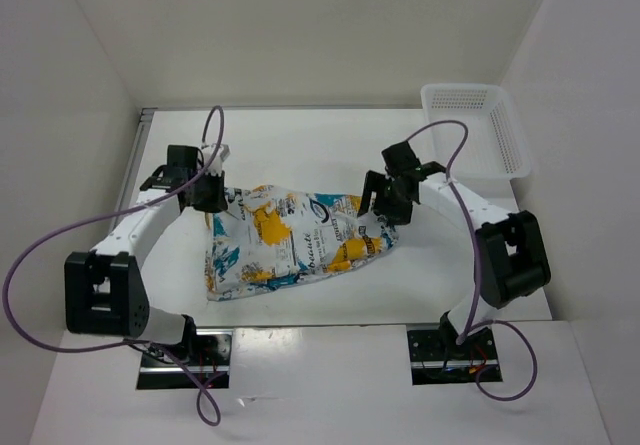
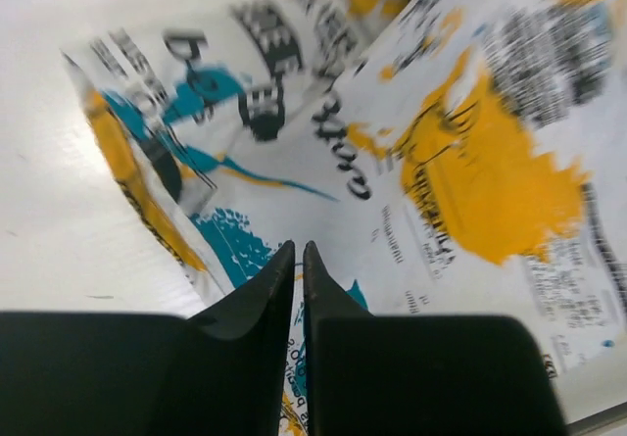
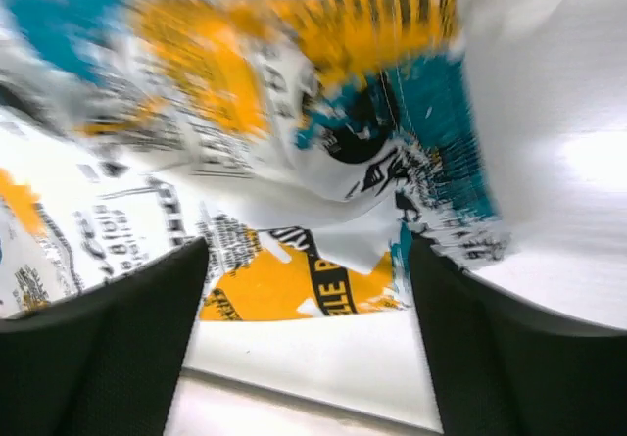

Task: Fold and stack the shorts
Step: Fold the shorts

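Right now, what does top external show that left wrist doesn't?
Only top external: the whole shorts outline, the basket, and the right claw at their right edge. Only left wrist: the print's lettering up close, and the left claw nearly shut above the cloth. Both: shorts, left claw, white table.

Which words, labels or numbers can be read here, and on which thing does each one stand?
On the shorts: black lettering all over, mostly too small in the top view and too blurred in both wrist views to read, but I can make out 'beaute' in the top view and 'ELLE' in the right wrist view.
On the basket and the table: no text that I can see.
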